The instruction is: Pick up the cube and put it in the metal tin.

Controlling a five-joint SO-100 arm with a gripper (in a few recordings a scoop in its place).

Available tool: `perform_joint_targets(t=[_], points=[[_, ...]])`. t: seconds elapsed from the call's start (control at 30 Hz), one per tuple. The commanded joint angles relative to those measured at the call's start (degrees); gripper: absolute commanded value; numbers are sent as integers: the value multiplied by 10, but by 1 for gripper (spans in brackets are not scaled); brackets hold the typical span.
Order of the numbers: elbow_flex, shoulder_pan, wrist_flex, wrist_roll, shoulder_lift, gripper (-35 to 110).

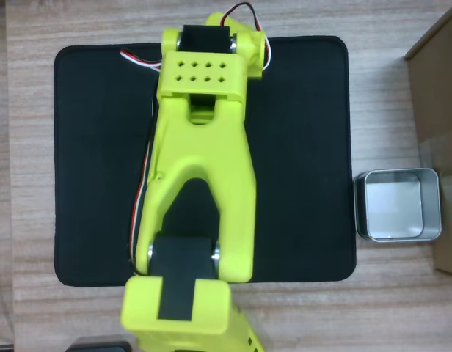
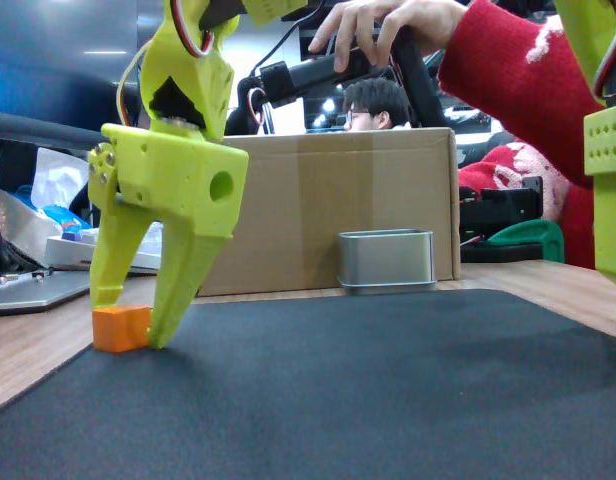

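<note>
We see our gripper [image 2: 128, 322] spread open around the cube [image 2: 120, 328] at the mat's [image 2: 368, 390] edge, well apart from the tin [image 2: 386, 260], and judge it light, rigid, best pinched across its flat opposite faces.

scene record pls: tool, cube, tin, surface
tool: yellow-green two-finger tool, tips down at the mat, fingers either side of the cube, not clearly closed
cube: small bright orange cube, on the mat, between the fingers
tin: shallow silver-grey rectangular metal tin, empty, on the wooden table beside the mat
surface: black rectangular mat
behind tin: brown cardboard box
</note>
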Motion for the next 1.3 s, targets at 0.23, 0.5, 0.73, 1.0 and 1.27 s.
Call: perform_joint_targets(t=[0.23,0.5,0.73,1.0,1.27], points=[[-7,-5,-11,0,-1,20],[3,-7,-25,-15,-1,0],[44,-5,-31,-16,86,0],[89,40,-36,-20,229,0],[266,134,-115,-87,421,0]])
